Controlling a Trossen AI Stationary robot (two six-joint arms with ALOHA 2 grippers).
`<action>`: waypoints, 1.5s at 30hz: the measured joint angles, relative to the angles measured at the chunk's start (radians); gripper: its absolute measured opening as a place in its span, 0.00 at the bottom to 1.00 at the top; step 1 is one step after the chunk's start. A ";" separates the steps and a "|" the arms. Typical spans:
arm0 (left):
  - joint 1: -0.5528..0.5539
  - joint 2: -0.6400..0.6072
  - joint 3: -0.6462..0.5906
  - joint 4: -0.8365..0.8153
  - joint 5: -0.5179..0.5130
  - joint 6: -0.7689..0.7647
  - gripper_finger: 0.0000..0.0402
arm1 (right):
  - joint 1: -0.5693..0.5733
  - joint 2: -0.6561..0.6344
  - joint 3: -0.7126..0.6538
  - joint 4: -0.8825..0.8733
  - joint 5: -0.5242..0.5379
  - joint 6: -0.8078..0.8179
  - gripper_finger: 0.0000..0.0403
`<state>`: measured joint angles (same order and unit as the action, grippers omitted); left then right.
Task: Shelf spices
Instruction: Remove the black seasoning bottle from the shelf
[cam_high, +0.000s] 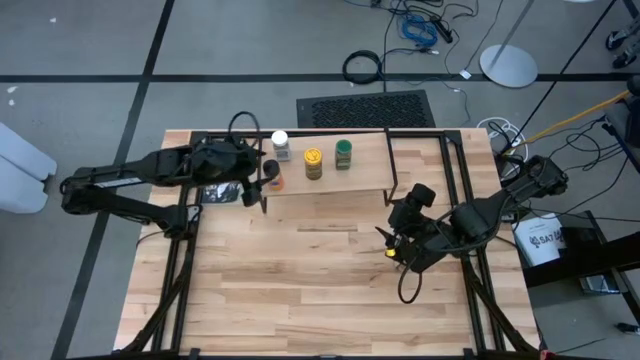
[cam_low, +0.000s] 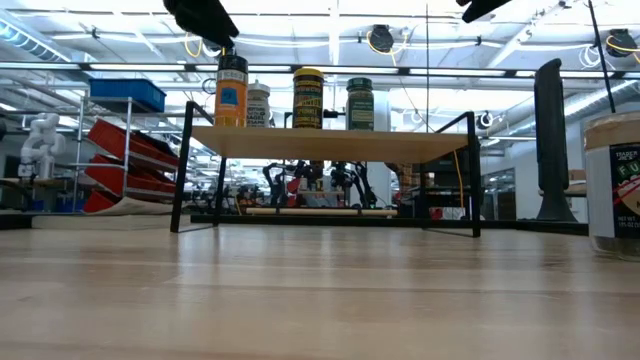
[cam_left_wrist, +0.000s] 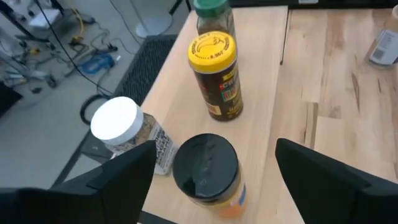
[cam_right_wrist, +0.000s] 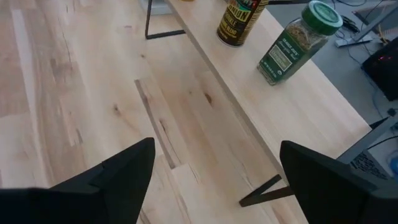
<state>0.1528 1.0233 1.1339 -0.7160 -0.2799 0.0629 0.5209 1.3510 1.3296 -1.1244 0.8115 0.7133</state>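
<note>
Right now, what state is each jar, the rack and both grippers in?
Dark-lid jar: upright on shelf, released.
White-lid jar: upright on shelf.
Yellow-lid jar: upright on shelf.
Green-lid jar: upright on shelf.
Tan-lid jar: on table, unshelved.
Left gripper: open, straddling dark-lid jar.
Right gripper: open, empty.

You have the table carrying the shelf along its far edge and a tan-lidded jar on the bare wood, while the shelf bears four jars: dark-lidded, white-lidded, yellow-lidded, green-lidded.
</note>
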 joint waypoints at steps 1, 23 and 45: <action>0.010 0.007 0.000 0.001 0.014 0.001 0.85 | 0.000 0.004 0.000 0.000 0.000 -0.002 0.83; 0.178 0.142 0.000 -0.041 0.253 0.031 0.84 | 0.000 0.011 0.000 0.000 -0.001 0.000 0.83; 0.172 0.110 0.000 -0.060 0.284 0.054 0.54 | -0.079 0.009 -0.001 0.095 -0.041 -0.149 0.83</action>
<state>0.3252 1.1330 1.1339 -0.7762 0.0039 0.1168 0.4420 1.3597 1.3289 -1.0297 0.7709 0.5645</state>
